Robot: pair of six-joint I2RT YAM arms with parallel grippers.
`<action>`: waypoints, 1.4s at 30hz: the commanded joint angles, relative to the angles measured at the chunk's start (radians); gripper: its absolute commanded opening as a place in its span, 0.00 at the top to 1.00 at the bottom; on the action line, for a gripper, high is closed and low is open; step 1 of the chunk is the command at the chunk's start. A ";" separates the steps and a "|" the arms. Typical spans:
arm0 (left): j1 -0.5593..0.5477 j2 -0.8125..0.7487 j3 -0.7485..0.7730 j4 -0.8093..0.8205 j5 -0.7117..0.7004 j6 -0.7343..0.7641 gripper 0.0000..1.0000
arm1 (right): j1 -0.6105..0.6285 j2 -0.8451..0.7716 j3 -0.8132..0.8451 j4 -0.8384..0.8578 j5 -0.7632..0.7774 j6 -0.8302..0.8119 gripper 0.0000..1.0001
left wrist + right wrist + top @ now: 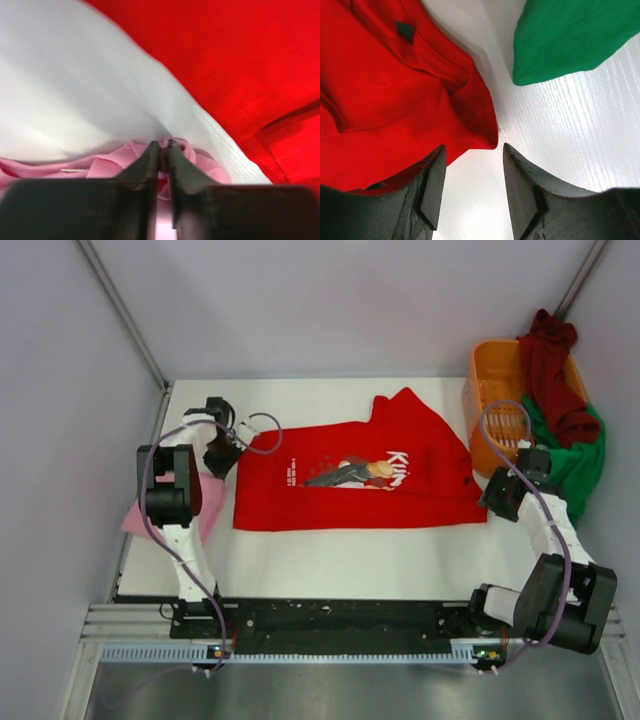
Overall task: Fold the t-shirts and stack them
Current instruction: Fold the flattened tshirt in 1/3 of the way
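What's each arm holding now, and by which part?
Left fingers seem shut on a bunched fold of the pink t-shirt; right fingers are open, holding nothing.

White table [330, 560] had a red shirt [360, 490] spread flat across the middle, chest print up, one sleeve poking toward the far edge. Pink shirt [137, 520] sat folded at the left edge, near the red one with bare table between them. Orange basket [487, 370] stood in the far right corner, and a green shirt [578, 472] spilled from it onto the tabletop, close to the red shirt's corner but not touching.
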 commanded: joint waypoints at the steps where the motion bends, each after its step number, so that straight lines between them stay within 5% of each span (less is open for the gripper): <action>1: 0.061 0.053 0.016 -0.027 0.003 -0.023 1.00 | -0.009 -0.033 0.056 0.027 0.001 0.013 0.51; 13: 0.187 0.059 0.048 0.038 -0.039 -0.064 1.00 | -0.008 -0.040 0.067 0.029 0.001 0.011 0.51; 14: 0.186 0.050 0.051 0.038 -0.019 -0.063 0.96 | -0.009 -0.040 0.068 0.029 -0.001 0.011 0.51; 17: 0.169 0.009 0.068 0.047 0.020 -0.066 0.58 | 0.006 -0.045 0.079 0.033 -0.005 0.013 0.47; 19: 0.143 -0.028 0.074 0.081 0.008 -0.063 0.51 | 0.047 -0.055 0.094 0.032 0.025 -0.001 0.47; 23: 0.085 -0.096 0.085 0.107 -0.018 -0.047 0.50 | 0.223 -0.071 0.148 0.032 0.149 -0.056 0.47; 26: 0.017 -0.148 0.054 0.079 0.012 -0.037 0.50 | 0.326 -0.021 0.194 0.039 0.090 -0.056 0.47; 32: -0.127 -0.243 -0.050 0.064 0.159 -0.036 0.50 | 0.383 0.179 0.281 0.067 -0.076 -0.037 0.47; 42: -0.138 -0.137 -0.114 0.093 0.201 -0.093 0.56 | 0.413 0.472 0.387 0.093 -0.163 -0.042 0.50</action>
